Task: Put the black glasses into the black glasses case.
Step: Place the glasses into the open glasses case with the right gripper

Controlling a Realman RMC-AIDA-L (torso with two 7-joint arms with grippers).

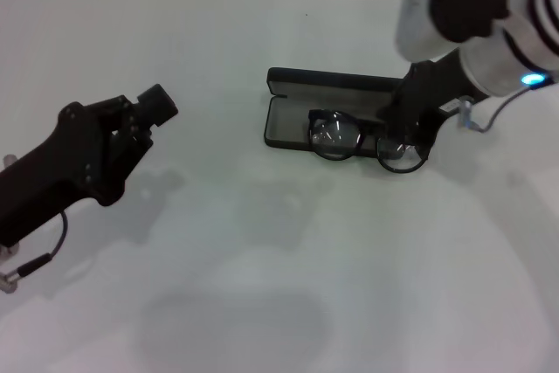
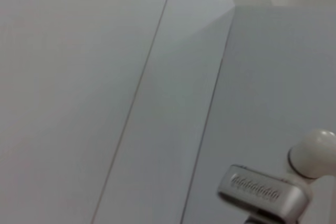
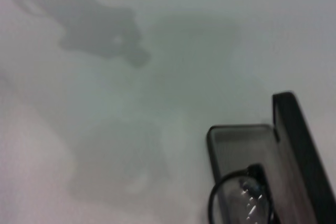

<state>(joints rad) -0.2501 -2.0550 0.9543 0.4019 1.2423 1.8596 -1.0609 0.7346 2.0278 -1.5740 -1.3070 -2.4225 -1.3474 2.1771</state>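
The black glasses case (image 1: 288, 115) lies open on the white table, lid raised at the back, grey lining showing. The black glasses (image 1: 336, 135) sit over the case's front edge, one lens above the tray, the other lens (image 1: 402, 156) by the case's right end. My right gripper (image 1: 403, 133) is down at the right lens; its fingers are shut on the frame there. In the right wrist view the case (image 3: 294, 145) and one lens (image 3: 241, 205) show. My left gripper (image 1: 157, 104) hangs idle far left, above the table.
A grey cable (image 1: 493, 115) runs by the right arm near the case. The left arm's cable and plug (image 1: 26, 270) lie at the left edge. The left wrist view shows only wall panels and a silver fitting (image 2: 262, 195).
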